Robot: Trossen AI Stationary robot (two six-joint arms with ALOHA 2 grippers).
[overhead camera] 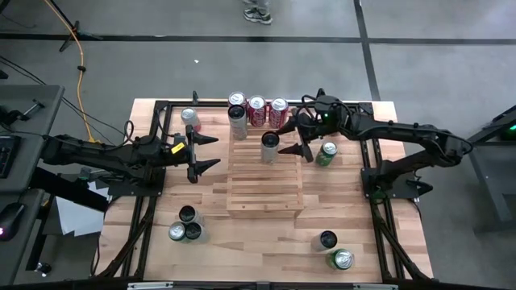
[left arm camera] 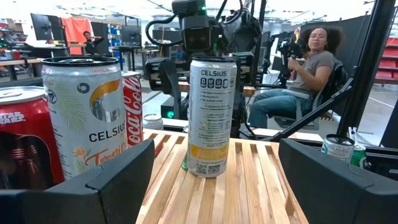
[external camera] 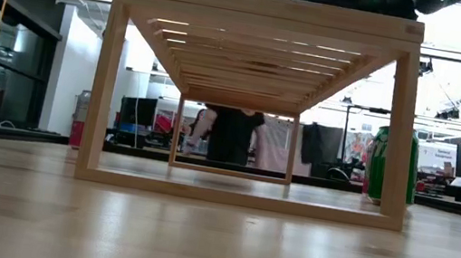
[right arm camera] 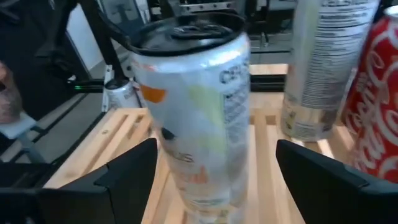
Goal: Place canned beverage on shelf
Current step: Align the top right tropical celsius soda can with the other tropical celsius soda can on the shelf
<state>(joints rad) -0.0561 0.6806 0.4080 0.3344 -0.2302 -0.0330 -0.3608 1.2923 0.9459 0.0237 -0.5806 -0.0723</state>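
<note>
Progress: one tall white can is standing upright on the shelf, so the placing itself is looking done; what is remaining, as a judgement, is for the right gripper to be closing on the can and for further cans to be brought over.
Left gripper: it is hovering just off the shelf's left edge, fingers spread wide and holding nothing, pointing across the slats at the can.
Cans left of the shelf: one with a silver top and a pink-red bottom is standing near the far-left corner; a group of three is waiting off the near-left corner.
Back row: four cans, one white and three red, are lining the shelf's far edge; whether they are resting on the slats or just behind them is not clear.
Placed can: it is sitting on the far half of the shelf, near its middle line; slim and tall, white with a yellow-orange band low down, dark lid, small printed text and a code on its side.
Right gripper: it is sitting just right of the placed can, at the shelf's far-right part, fingers parted on either side of the can and apparently not pressing it.
Cans right of the shelf: a green one is standing just beside the right edge; two more are waiting well off the near-right corner.
</note>
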